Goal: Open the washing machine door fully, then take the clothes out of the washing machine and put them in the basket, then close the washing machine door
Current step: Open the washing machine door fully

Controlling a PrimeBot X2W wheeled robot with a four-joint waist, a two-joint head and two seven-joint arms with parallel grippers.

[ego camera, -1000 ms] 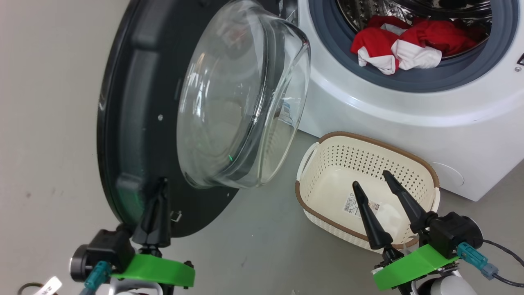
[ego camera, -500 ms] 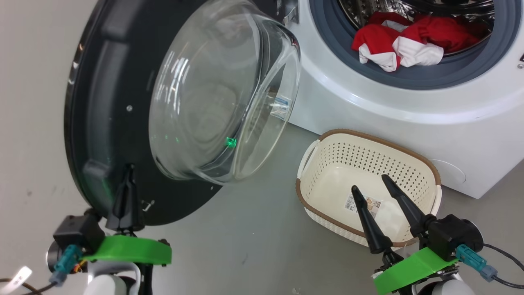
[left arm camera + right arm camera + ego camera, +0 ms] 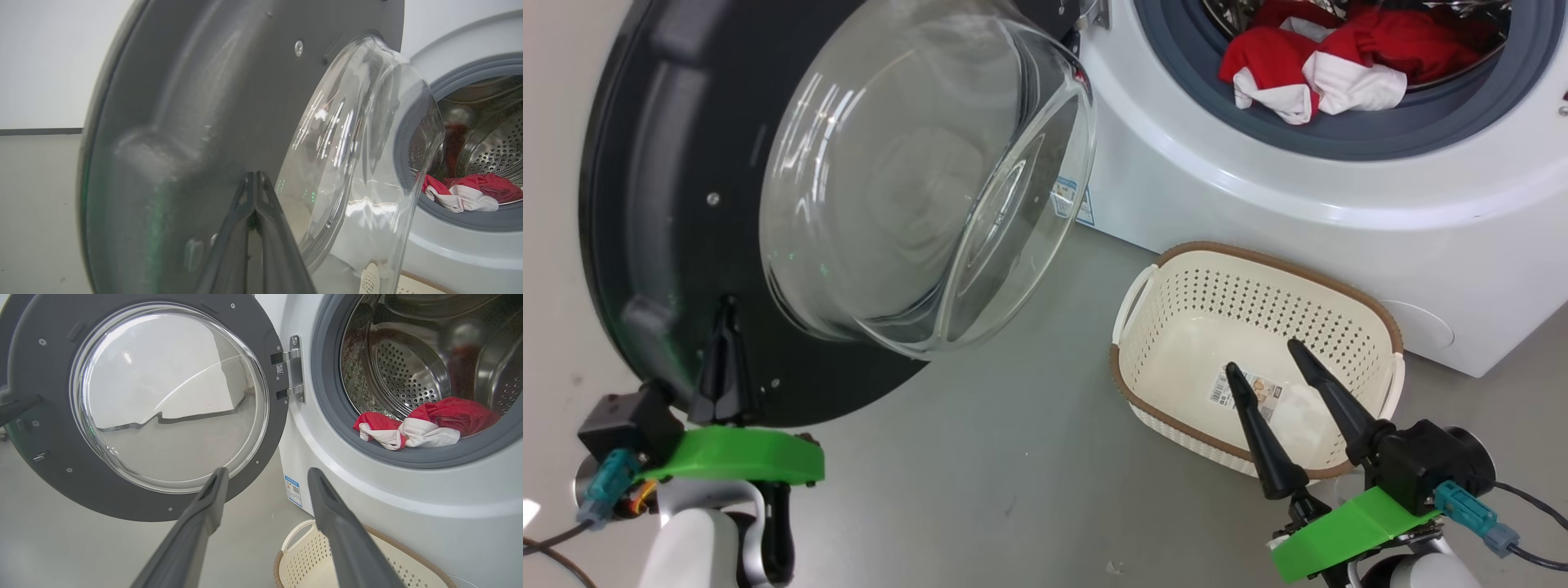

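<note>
In the head view the washing machine door point(image 3: 645, 204) stands swung wide at 10 o'clock, its black inner face and bulging glass bowl point(image 3: 915, 188) turned toward the camera. The washing machine point(image 3: 1258, 196) fills 1 to 2 o'clock, its mouth uncovered inside the grey rubber ring point(image 3: 1339, 139). The clothes point(image 3: 1323, 57), red with white panels, lie heaped at the 6 o'clock lip of that mouth, partly on the ring. In the right wrist view they sit at the front of the perforated steel drum point(image 3: 408, 371), and the metal hinge point(image 3: 292, 369) joins door and machine.

The basket point(image 3: 1217, 257) stands on the grey floor point(image 3: 1013, 457) at 4 o'clock, just beside the machine's front, with nothing in it but the paper label point(image 3: 1245, 390) on its floor.

The left pincer point(image 3: 727, 306) is clenched, its two fingers pressed together with nothing between them. Its tip rests over the 7 o'clock part of the door's black rim. From the left wrist view it points at the door's inner face, beside the glass; whether it touches cannot be told.

The right pincer point(image 3: 1263, 356) is released, its fingers spread wide and bare, hovering above the basket's 5 o'clock corner. From its own wrist view the fingers frame the small blue label point(image 3: 293, 491) low on the machine.
</note>
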